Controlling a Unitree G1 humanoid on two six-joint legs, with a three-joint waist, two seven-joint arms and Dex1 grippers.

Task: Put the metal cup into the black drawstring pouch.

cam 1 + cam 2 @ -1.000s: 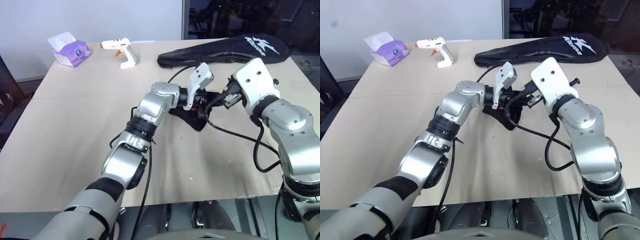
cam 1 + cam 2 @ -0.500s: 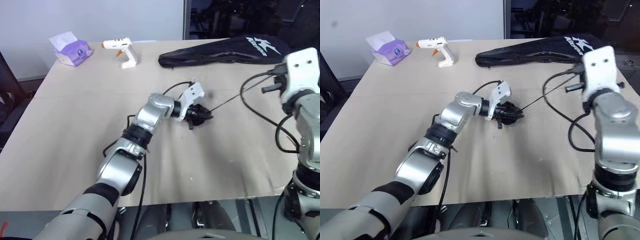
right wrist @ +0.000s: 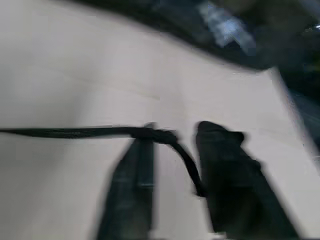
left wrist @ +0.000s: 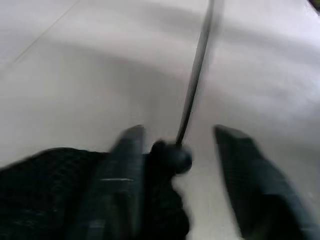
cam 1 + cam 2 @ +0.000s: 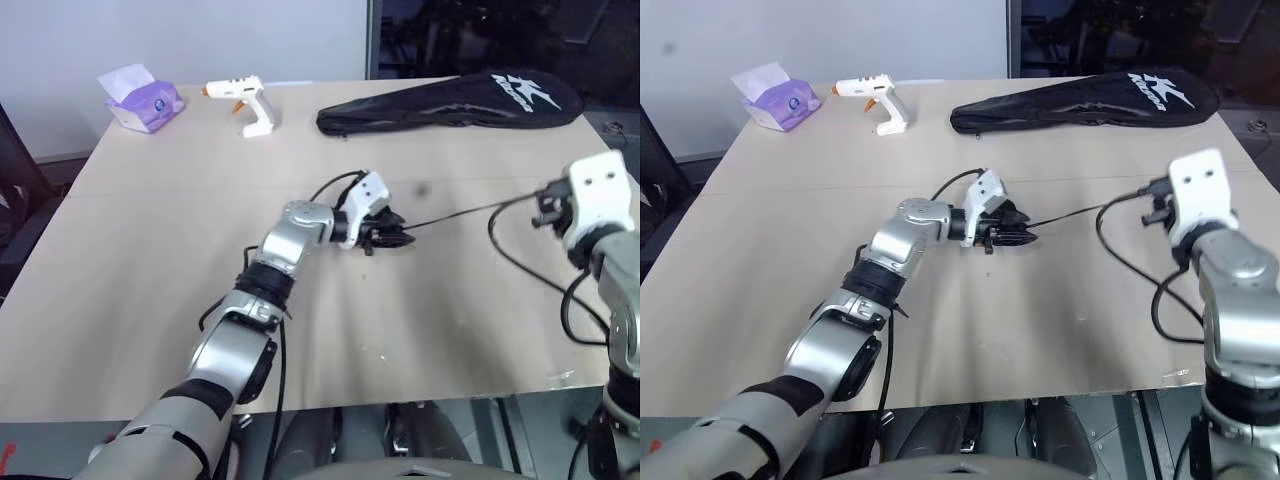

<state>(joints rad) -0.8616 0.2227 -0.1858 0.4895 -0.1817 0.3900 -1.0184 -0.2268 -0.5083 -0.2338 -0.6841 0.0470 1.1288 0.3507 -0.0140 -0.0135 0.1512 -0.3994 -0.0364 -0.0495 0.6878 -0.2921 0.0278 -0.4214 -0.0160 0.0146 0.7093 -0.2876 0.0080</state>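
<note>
Left wrist view looks along the left gripper (image 4: pixel 182 150), whose two black fingers (image 4: pixel 120 170) stand well apart. The black drawstring pouch (image 4: pixel 45 190) lies bunched against and behind one finger; nothing is pinched between the tips. A round dark toggle (image 4: pixel 172 157) sits at the pouch mouth, and the thin cord (image 4: pixel 195 75) runs from it away across the pale table (image 4: pixel 75 75).

From the head views, the left gripper (image 5: pixel 385 232) lies low over the middle of the table, pointing toward the robot's right, with the pouch (image 5: pixel 392 237) a small dark bundle at its tip. The metal cup cannot be made out; whether it is inside the pouch I cannot tell.

The cord (image 5: pixel 455 213) stretches in a nearly straight line from the pouch across to the right gripper (image 5: pixel 545 207), which is near the table's right edge. In the right wrist view the right gripper (image 3: pixel 172 145) has its fingers (image 3: pixel 135 170) partly spread, and the cord (image 3: pixel 75 132) crosses one fingertip and loops down through the gap; a firm pinch on it cannot be confirmed.

Farther out, along the back of the table, a long black racket case (image 5: pixel 1080 98) carries white lettering near its wide end, too small to read. A white glue gun (image 5: pixel 245 100) with an orange tip and a purple tissue pack (image 5: pixel 140 100) lie near the far left corner.
</note>
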